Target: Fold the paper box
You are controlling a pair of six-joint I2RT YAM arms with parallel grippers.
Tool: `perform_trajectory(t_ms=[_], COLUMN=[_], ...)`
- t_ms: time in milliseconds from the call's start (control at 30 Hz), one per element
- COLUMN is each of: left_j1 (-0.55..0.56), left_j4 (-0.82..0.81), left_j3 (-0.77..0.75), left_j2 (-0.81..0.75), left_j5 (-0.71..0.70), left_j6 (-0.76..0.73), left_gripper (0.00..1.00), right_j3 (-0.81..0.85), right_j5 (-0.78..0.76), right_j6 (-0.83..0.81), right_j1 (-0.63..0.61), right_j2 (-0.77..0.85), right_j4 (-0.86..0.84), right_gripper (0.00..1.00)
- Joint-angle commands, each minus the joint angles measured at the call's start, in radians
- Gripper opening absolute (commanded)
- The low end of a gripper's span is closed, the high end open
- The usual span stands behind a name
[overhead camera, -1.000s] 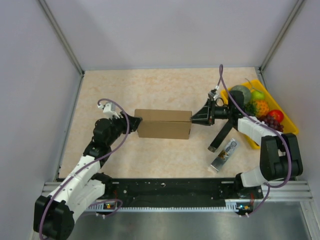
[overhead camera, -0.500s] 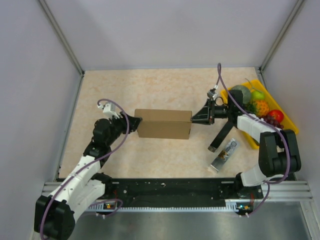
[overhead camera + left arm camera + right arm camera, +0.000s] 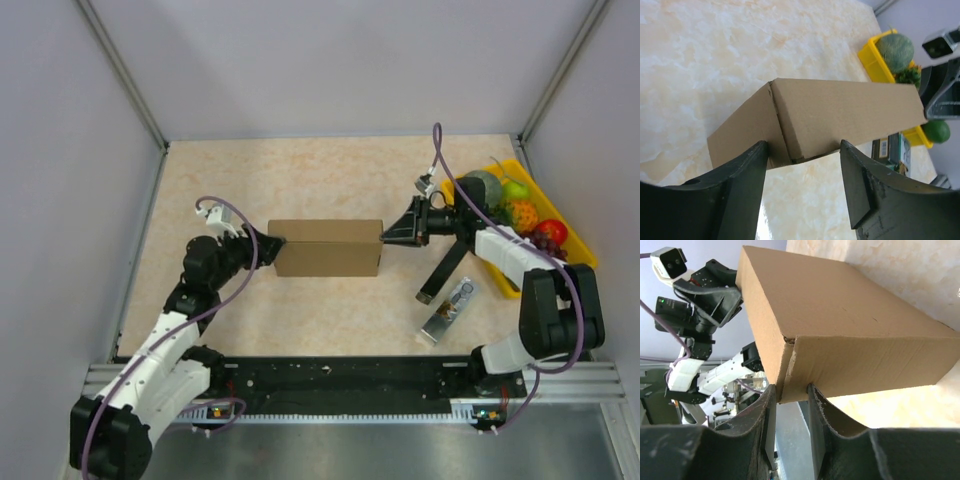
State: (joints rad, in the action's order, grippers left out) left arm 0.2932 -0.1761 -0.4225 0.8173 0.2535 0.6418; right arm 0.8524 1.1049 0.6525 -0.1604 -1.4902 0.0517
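Observation:
The paper box is a brown cardboard box, folded into a closed shallow block, in the middle of the table. My left gripper is at its left end. In the left wrist view that gripper stands open, its tips on either side of the paper box's near corner. My right gripper is at the right end. In the right wrist view the right gripper is shut on the corner edge of the paper box, one finger on each side of the cardboard seam.
A yellow tray of plastic fruit sits at the right wall, behind my right arm. A black bar-shaped object and a small grey item lie on the table near my right arm. Grey walls enclose the table on three sides.
The right jaws have drawn in onto the box's corner. The box and both grippers have shifted very slightly left.

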Motion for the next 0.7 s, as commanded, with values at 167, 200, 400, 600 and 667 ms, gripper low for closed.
perform_trajectory(t_ms=[167,200,400,600,667], left_j1=[-0.041,-0.054,-0.173,-0.316,-0.342], left_j4=[0.547,0.556,0.505,0.357,0.346], left_j3=[-0.249,-0.259,-0.228,-0.140,-0.148], left_j2=[-0.064,-0.066,-0.070,-0.110,-0.107], left_j5=[0.306,0.311,0.447,0.570,0.593], left_j6=[-0.123,-0.131,-0.091,0.015,0.038], left_gripper=[0.86,0.87,0.89,0.89,0.89], right_j3=[0.060,0.066,0.077,0.106,0.115], right_j5=[-0.234,-0.225,-0.218,-0.195,-0.182], right_j6=[-0.166,-0.166,-0.171,-0.174,-0.165], right_j1=[-0.060,-0.060,-0.060,-0.059,-0.060], right_j2=[-0.117,-0.122,-0.114,-0.114,-0.105], right_j4=[0.152,0.154,0.165,0.172,0.180], right_gripper=[0.02,0.03,0.04,0.11,0.17])
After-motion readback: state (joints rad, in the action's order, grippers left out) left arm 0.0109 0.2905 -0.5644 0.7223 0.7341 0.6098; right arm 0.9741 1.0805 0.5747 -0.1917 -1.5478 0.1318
